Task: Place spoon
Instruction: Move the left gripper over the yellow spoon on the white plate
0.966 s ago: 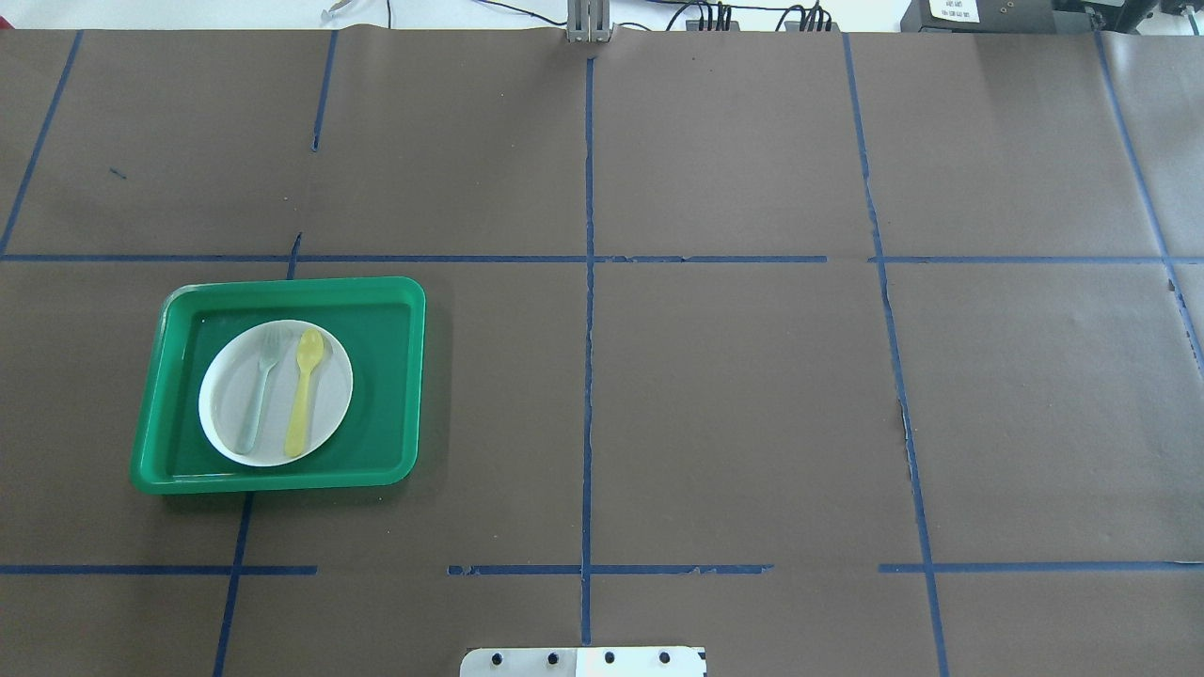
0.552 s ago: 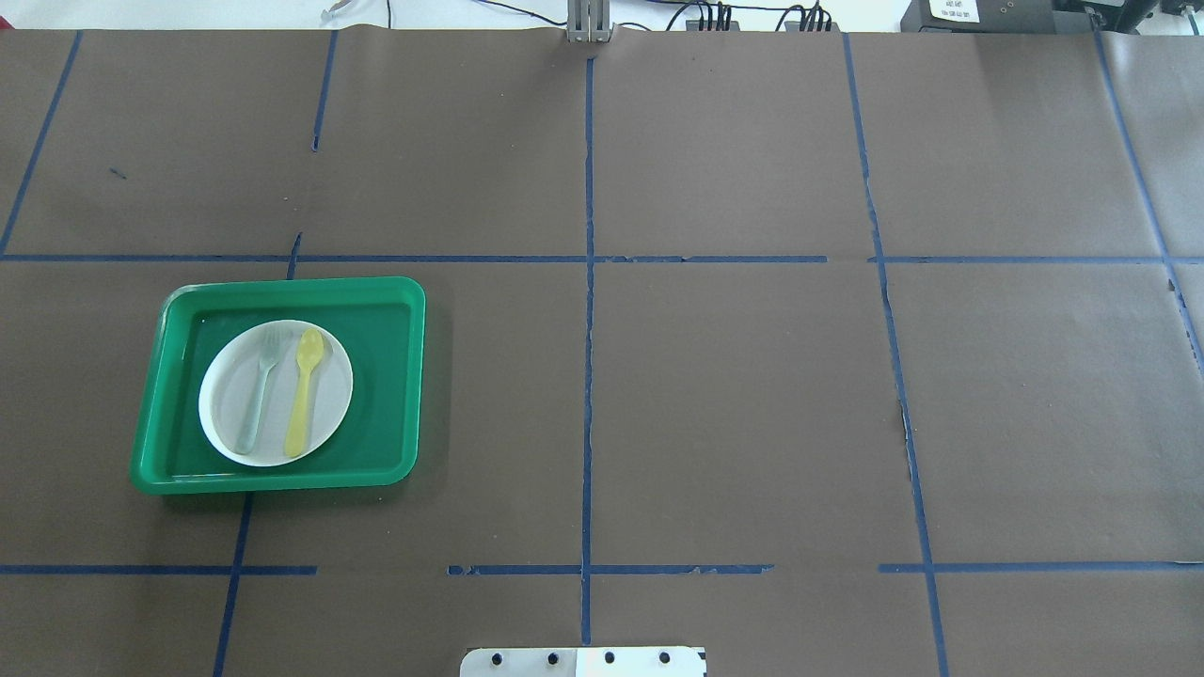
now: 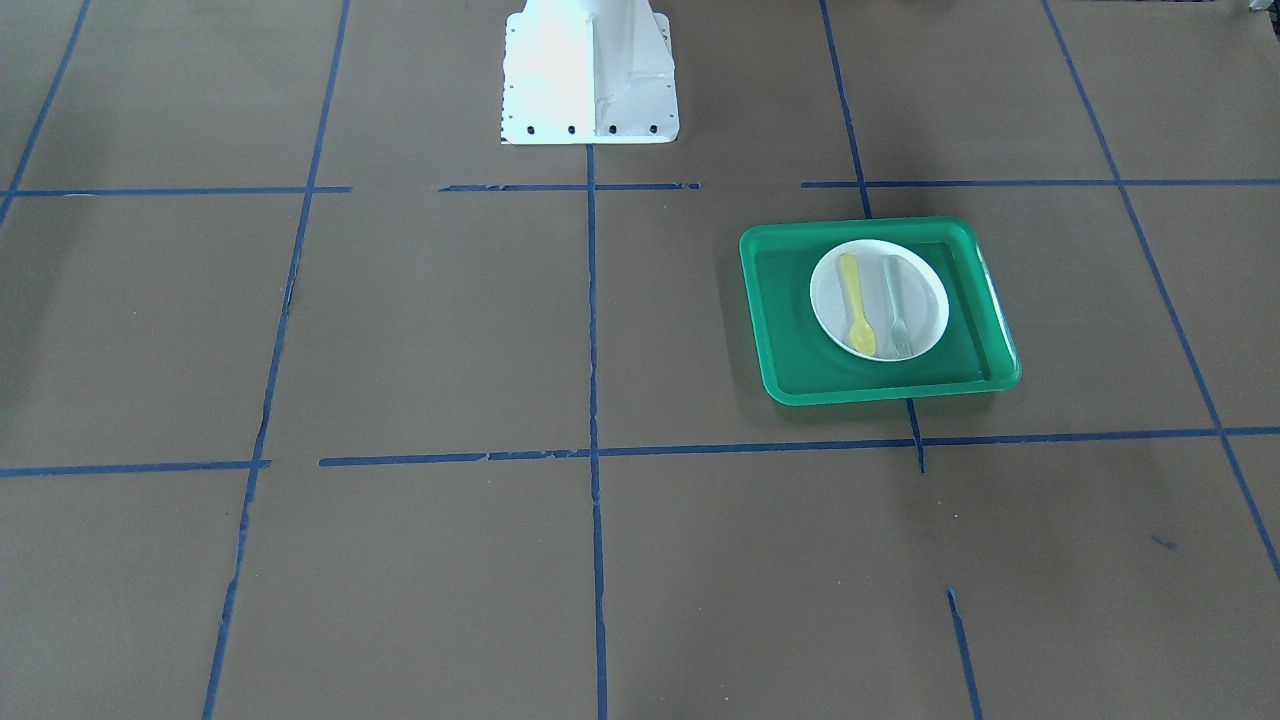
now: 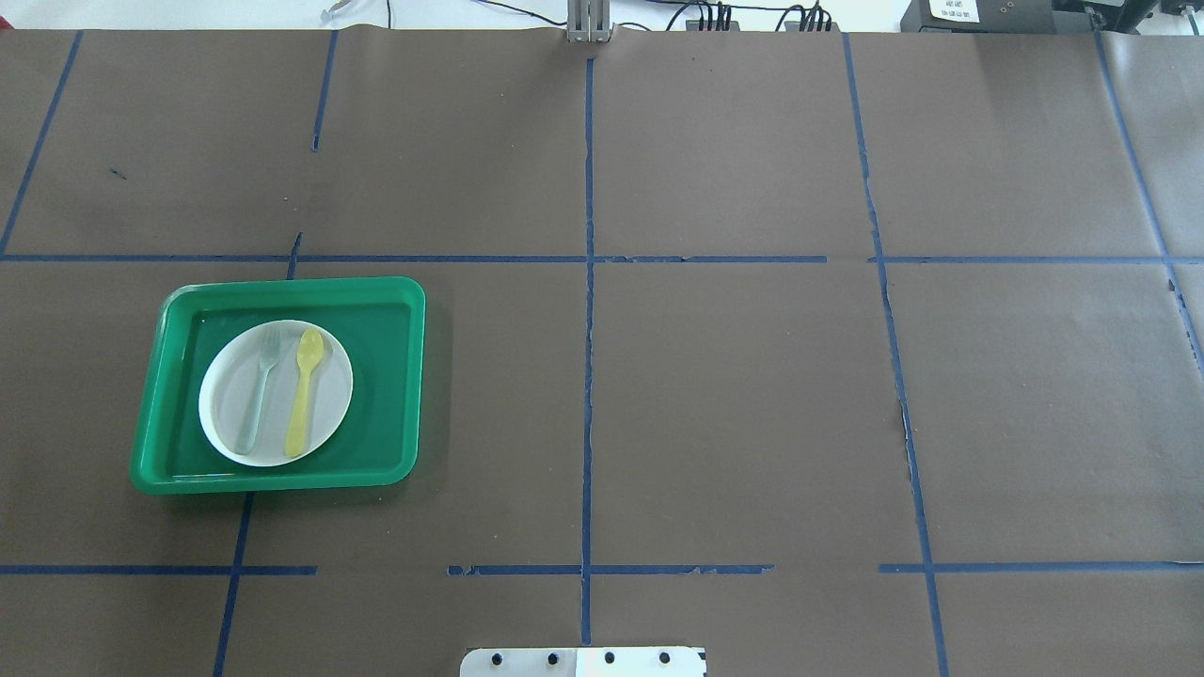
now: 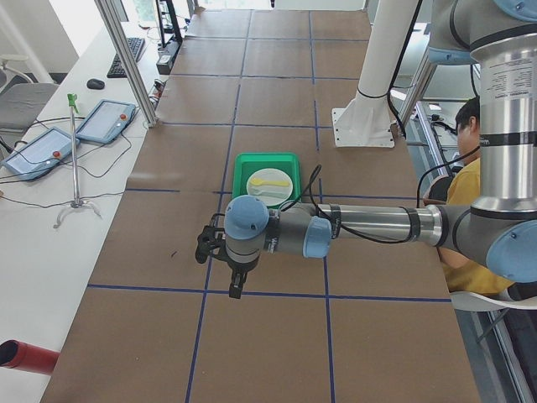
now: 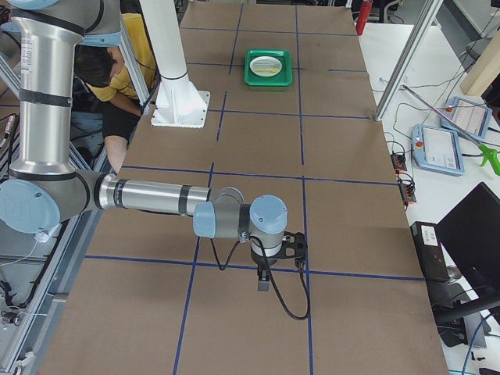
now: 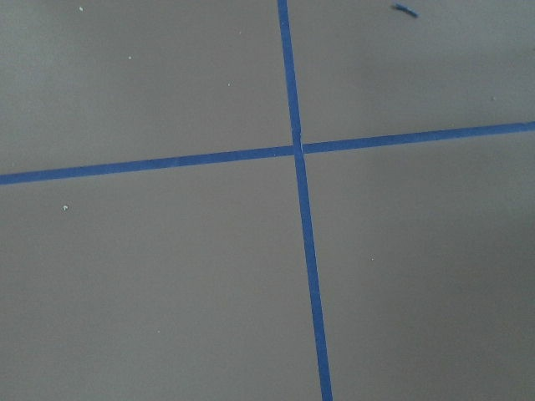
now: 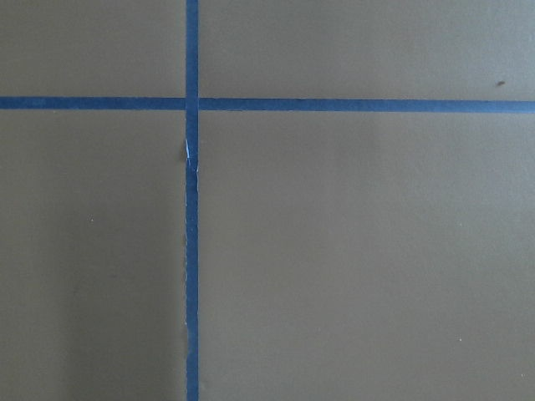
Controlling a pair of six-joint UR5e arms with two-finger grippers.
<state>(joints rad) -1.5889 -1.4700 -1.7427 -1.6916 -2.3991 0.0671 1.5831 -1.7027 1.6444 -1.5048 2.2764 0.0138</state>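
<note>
The yellow spoon point(image 4: 304, 390) lies on the white plate point(image 4: 224, 406), to the right of a pale translucent fork point(image 4: 259, 390). The plate sits in a green tray point(image 4: 388, 376) on my left half of the table. The spoon point(image 3: 857, 303) also shows in the front view on the plate point(image 3: 928, 292), and in the left side view point(image 5: 268, 182). Neither gripper shows in the overhead or front views. My left gripper point(image 5: 236, 288) hangs over the table, well short of the tray. My right gripper point(image 6: 263, 280) is far from the tray. I cannot tell whether either is open or shut.
Brown paper with blue tape lines covers the table. The white robot base point(image 3: 588, 70) stands at the middle of its edge. A person in yellow point(image 6: 117, 66) sits beside the table. Tablets point(image 5: 105, 120) and cables lie on the side desk.
</note>
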